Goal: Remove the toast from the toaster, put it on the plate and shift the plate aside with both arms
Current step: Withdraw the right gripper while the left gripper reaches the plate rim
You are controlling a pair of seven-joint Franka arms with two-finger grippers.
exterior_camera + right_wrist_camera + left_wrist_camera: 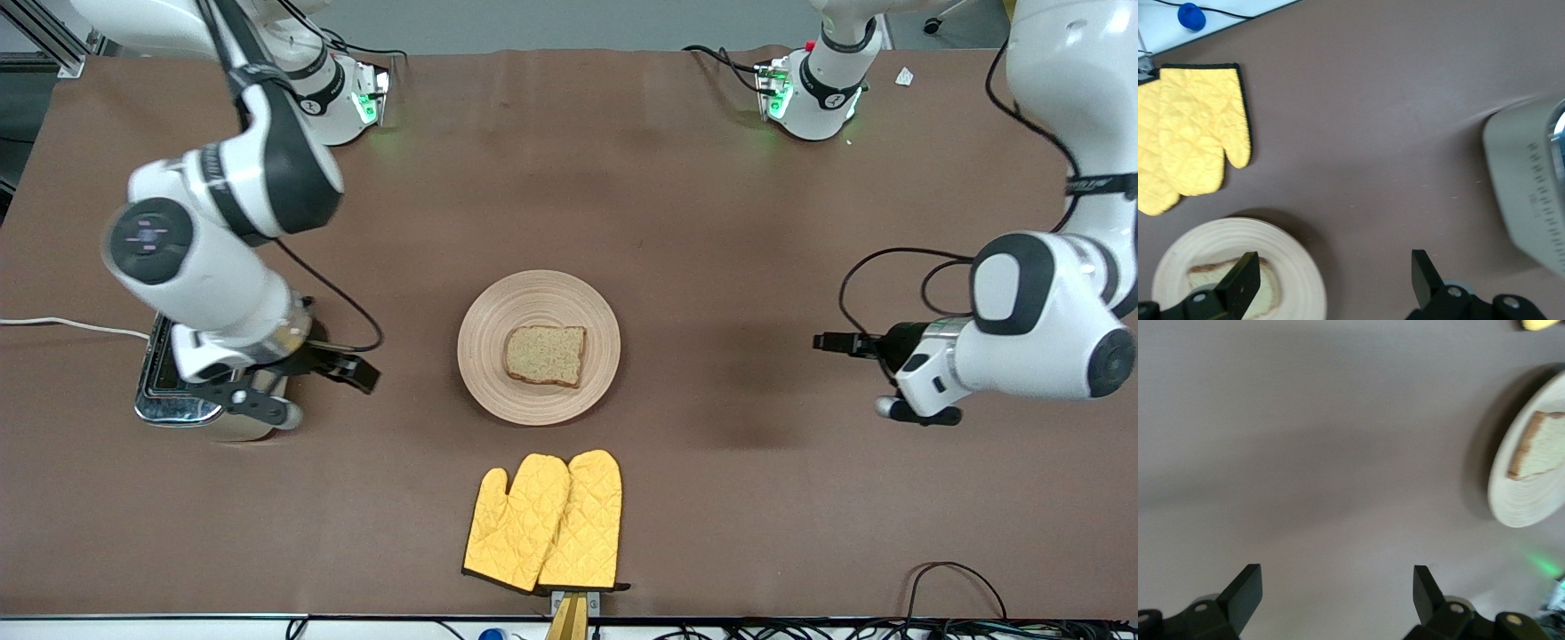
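Note:
The toast (545, 355) lies flat on the round wooden plate (498, 311) at the middle of the table. My right gripper (351, 369) is open and empty, high over the table between the toaster and the plate. Its wrist view shows the gripper (1335, 263) with the plate (1298, 280) and the toast (1270, 288) beside one finger. My left gripper (831, 341) is open and empty, well above bare table toward the left arm's end, pointing at the plate. Its wrist view shows the gripper (1338, 577) with the plate (1531, 500) and the toast (1538, 447) farther off.
A chrome toaster (164, 391) stands under the right arm at its end of the table, also in the right wrist view (1531, 193). Two yellow oven mitts (547, 524) lie nearer the front camera than the plate, by the table edge, and show in the right wrist view (1191, 140).

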